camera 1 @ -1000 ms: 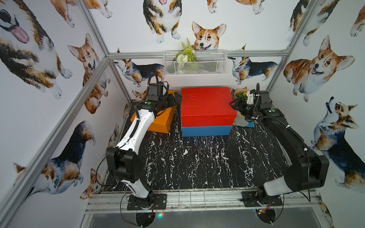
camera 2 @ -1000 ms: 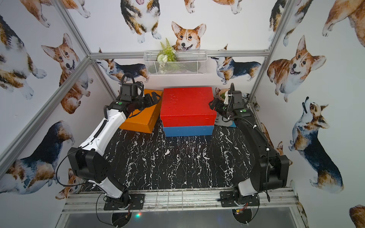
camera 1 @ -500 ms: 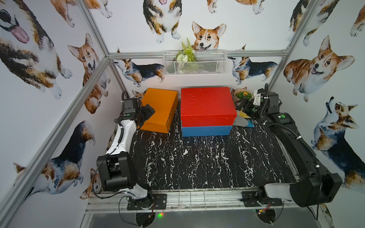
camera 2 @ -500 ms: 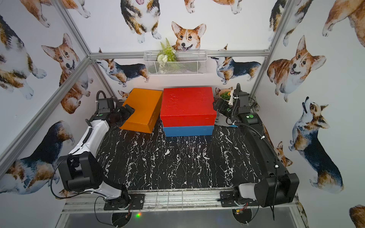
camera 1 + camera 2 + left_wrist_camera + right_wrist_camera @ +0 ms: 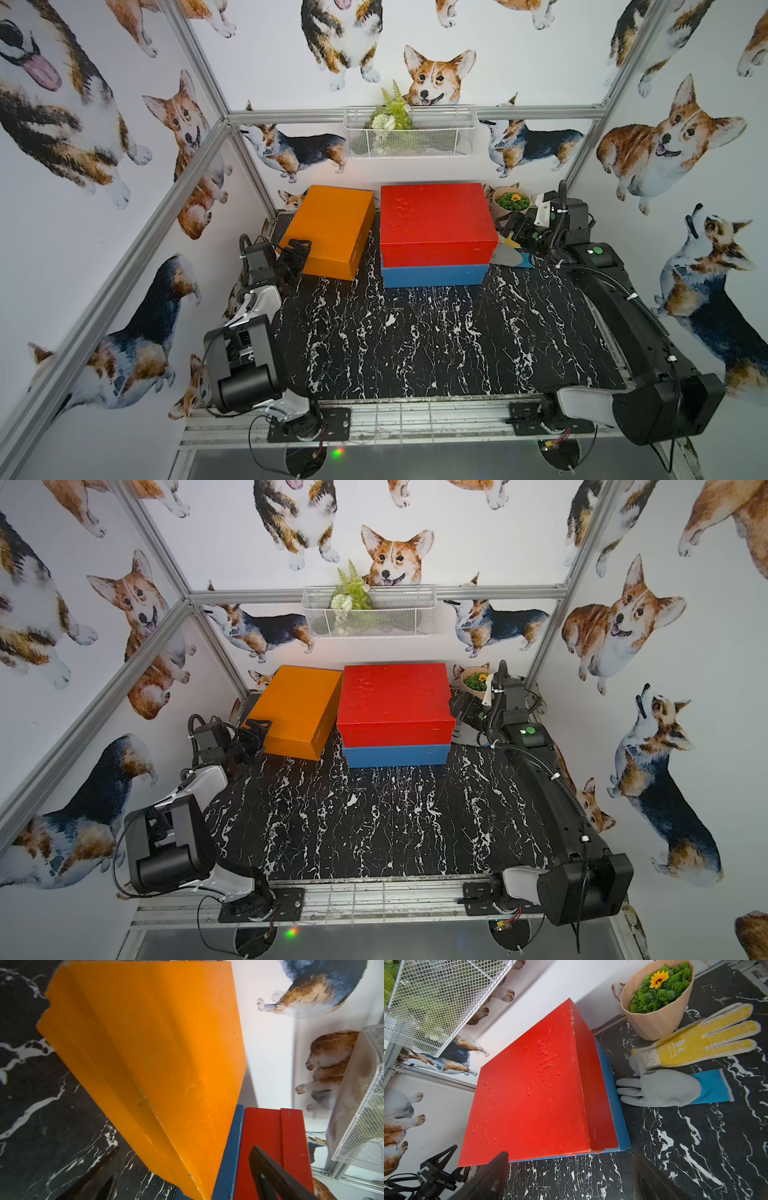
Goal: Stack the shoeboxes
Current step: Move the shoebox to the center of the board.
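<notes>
Black left end effector (image 5: 297, 251): spread, empty, at near corner of orange shoebox (image 5: 332, 224)
Black right end effector (image 5: 515, 228): spread, empty, beside red shoebox (image 5: 434, 216)
Red shoebox: atop blue shoebox (image 5: 434, 275)
Orange shoebox: on bench (image 5: 415, 340) beside them; likely light, stiff; too wide to pinch, squeeze between both arms

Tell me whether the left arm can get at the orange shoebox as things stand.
Probably yes. The left gripper sits right at the near corner of the orange shoebox with its jaws open, and nothing lies between them. The red shoebox stands on the side away from the gripper.
</notes>
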